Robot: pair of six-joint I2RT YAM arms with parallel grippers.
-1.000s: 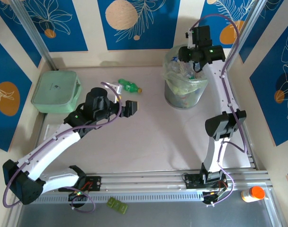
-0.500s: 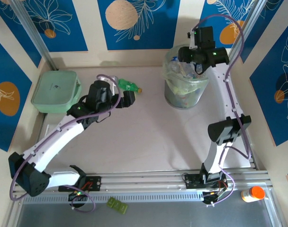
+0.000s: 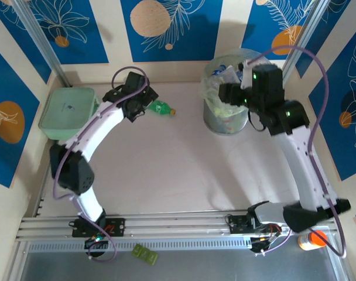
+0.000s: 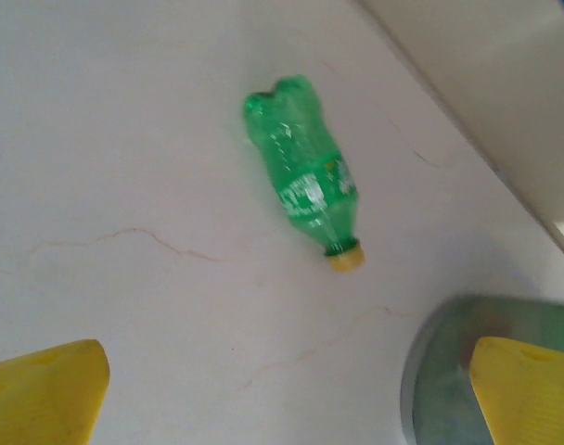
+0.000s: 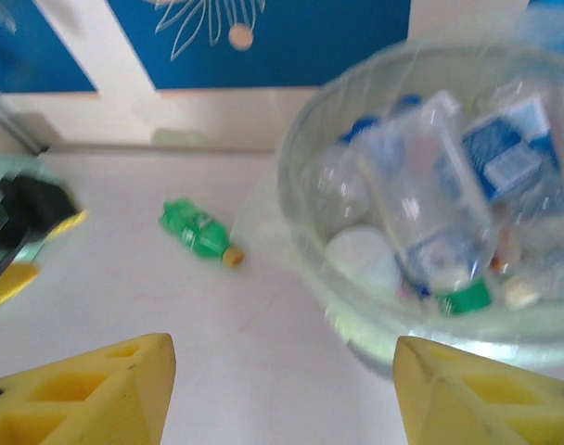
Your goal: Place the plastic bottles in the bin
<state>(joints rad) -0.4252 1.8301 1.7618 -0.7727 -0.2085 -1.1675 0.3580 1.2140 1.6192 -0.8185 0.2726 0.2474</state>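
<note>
Since a second ago the left arm has stretched out across the tabletop (image 3: pixel 178 170). It has carried the left pincer (image 3: pixel 146 100) from the middle up to the far side, just beside the green bottle (image 3: pixel 161 108), which has not shifted. That green bottle lies on its side near the back wall, its yellow cap pointing toward the bin (image 3: pixel 225 124). From the left wrist we see the green bottle (image 4: pixel 305 176) lying bare on the pale surface ahead of the left pincer (image 4: pixel 287 371). Its yellow fingers (image 4: pixel 50 394) stand far apart with nothing between them: released, not touching the bottle.

The bin stands at the far right of the tabletop, a tall round translucent bucket with a clear bag folded over its rim. From the right wrist we see crushed bottles (image 5: pixel 356 185) heaped inside the bin (image 5: pixel 296 176), among them a clear bottle (image 5: pixel 430 222) with a green cap and a blue-labelled bottle (image 5: pixel 509 153). The green bottle (image 5: pixel 200 232) lies well apart to the bin's left.

The right pincer (image 3: pixel 226 93) has drawn back from over the bin's far part toward its near side. From its own wrist, the right pincer (image 5: pixel 282 371) is spread wide and holds nothing.

A pale-green lidded box (image 3: pixel 68 112) sits at the far left edge. An orange-capped bottle (image 3: pixel 312 240) lies off the tabletop at the bottom right, beyond the front rail.
</note>
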